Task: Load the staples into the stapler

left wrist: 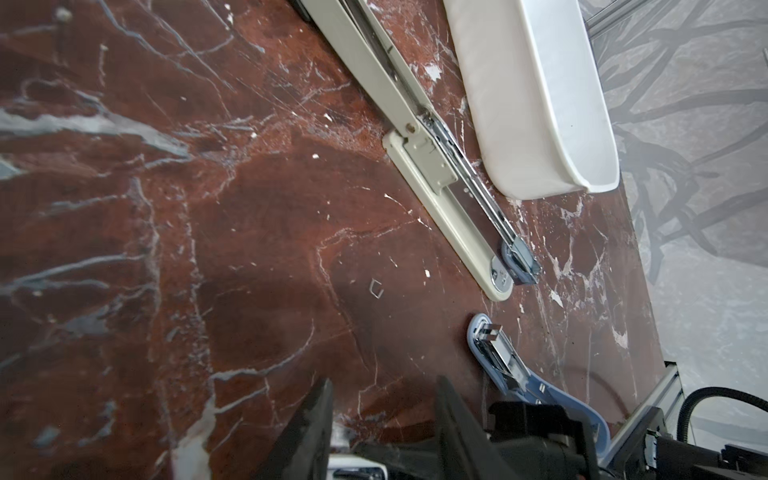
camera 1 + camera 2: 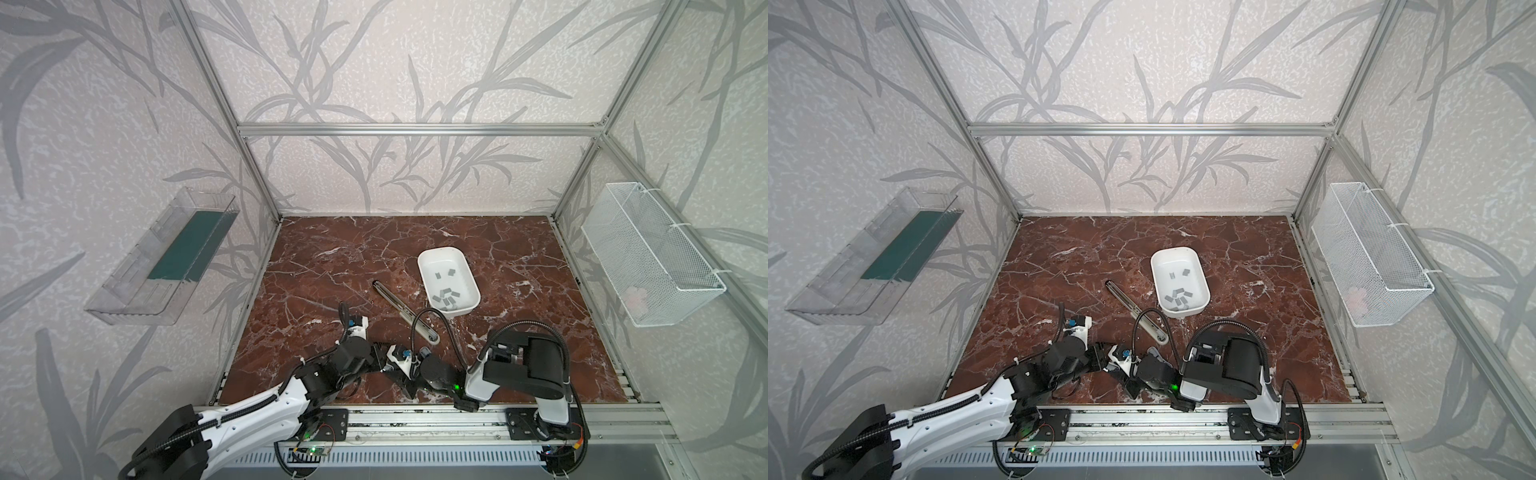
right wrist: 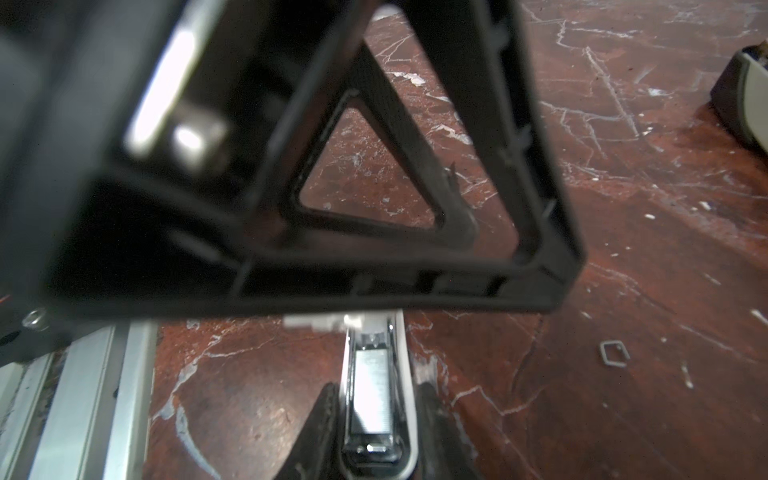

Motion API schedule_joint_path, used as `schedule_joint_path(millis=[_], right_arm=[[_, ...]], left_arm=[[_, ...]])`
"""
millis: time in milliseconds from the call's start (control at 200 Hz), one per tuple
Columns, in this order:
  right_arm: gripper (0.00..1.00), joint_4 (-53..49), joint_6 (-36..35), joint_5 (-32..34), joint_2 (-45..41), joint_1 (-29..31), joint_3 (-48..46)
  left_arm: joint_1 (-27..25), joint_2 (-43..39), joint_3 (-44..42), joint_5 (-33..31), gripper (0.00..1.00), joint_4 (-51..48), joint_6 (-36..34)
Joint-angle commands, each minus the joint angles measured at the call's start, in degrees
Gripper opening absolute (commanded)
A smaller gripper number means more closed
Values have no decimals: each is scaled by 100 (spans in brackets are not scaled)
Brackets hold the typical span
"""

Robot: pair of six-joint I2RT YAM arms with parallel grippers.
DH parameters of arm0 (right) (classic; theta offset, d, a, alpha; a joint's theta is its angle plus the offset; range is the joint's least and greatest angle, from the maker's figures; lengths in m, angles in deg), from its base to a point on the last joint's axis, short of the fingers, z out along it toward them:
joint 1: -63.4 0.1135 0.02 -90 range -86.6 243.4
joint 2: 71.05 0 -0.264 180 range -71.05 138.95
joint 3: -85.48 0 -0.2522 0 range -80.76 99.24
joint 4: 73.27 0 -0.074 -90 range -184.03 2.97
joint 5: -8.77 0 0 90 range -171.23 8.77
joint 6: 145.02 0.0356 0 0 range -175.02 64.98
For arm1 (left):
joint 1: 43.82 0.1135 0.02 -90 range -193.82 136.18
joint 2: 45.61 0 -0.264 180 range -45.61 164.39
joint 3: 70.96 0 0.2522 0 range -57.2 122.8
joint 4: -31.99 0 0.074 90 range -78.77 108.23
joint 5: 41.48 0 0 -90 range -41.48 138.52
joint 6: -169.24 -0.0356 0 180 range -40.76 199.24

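At the front edge of the table [image 2: 332,257], near its middle, the two end effectors meet over the small stapler [image 1: 511,361]. The right end effector [image 3: 378,399] is closed on the stapler's body, one finger against each side wall. The open channel faces up, and a strip of staples [image 3: 371,374] lies in it. The stapler's long axis runs straight out from the right wrist, in line with its fingers, towards the left arm.

The left end effector [image 1: 385,380] has its jaws moderately apart with the end of the small stapler showing between them. The stapler's end lies within that gap, between the two fingers. The empty left arm is therefore the nearer one for any push or press, and by this reading it need not shift sideways towards the right arm before it can act on the channel.

Other staples [image 2: 446,296] lie loose in the white tray [image 2: 442,259], well apart from both arms and right of the table's middle. The tray sits beyond the long stapler [image 2: 399,305], which lies opened flat and diagonal at mid-table. A single loose staple [image 1: 376,289] rests on the table near that stapler's end.

Hidden or unclear: in both top views the wrists cover the small stapler. In the right wrist view a left finger [image 3: 540,187] blocks the channel's far end, so the strip's seating and the cover's position cannot be told.
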Motion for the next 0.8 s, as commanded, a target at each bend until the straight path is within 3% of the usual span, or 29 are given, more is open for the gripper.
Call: schedule_joint_path(millis=[0, 170, 375, 565, 795], right_arm=[[24, -1049, 105, -52, 361, 49, -138], [24, -1029, 123, -63, 369, 55, -147], [26, -998, 97, -17, 291, 58, -216], [37, -785, 87, -78, 239, 56, -323], [40, -567, 37, -96, 15, 59, -520]], left_arm=[[-259, 122, -221, -607, 37, 503, 366], [-448, 109, -92, -882, 33, 268, 278], [-462, -585, -20, -1151, 30, -458, 240], [-562, -670, -218, -977, 28, -179, 438], [-821, -462, -202, -1209, 27, -66, 553]])
